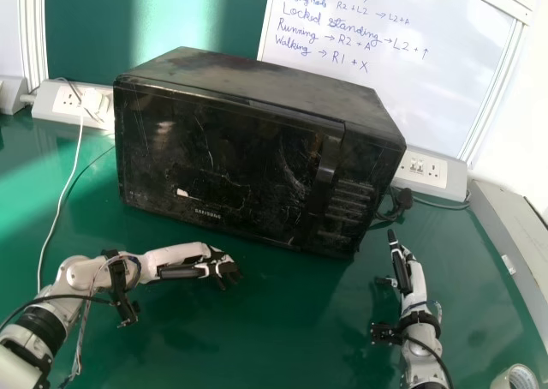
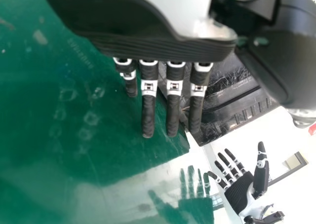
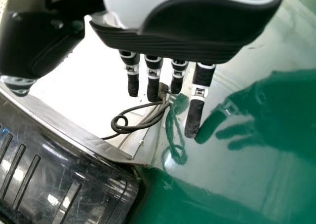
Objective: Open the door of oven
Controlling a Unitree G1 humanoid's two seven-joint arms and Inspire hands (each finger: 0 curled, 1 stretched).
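A glossy green flat tabletop [image 1: 282, 338] carries a scuffed black box-shaped oven [image 1: 214, 162], set at an angle. White rectangular socket blocks stand near its far side, one [image 1: 64, 104] to the left of the oven, another [image 1: 455, 180] to the right. A thin white cable [image 1: 58, 209] runs across the left part; dark looped cable [image 1: 397, 206] lies just beside the oven's right side. A pale round tape roll [image 1: 504, 380] sits at the near right.
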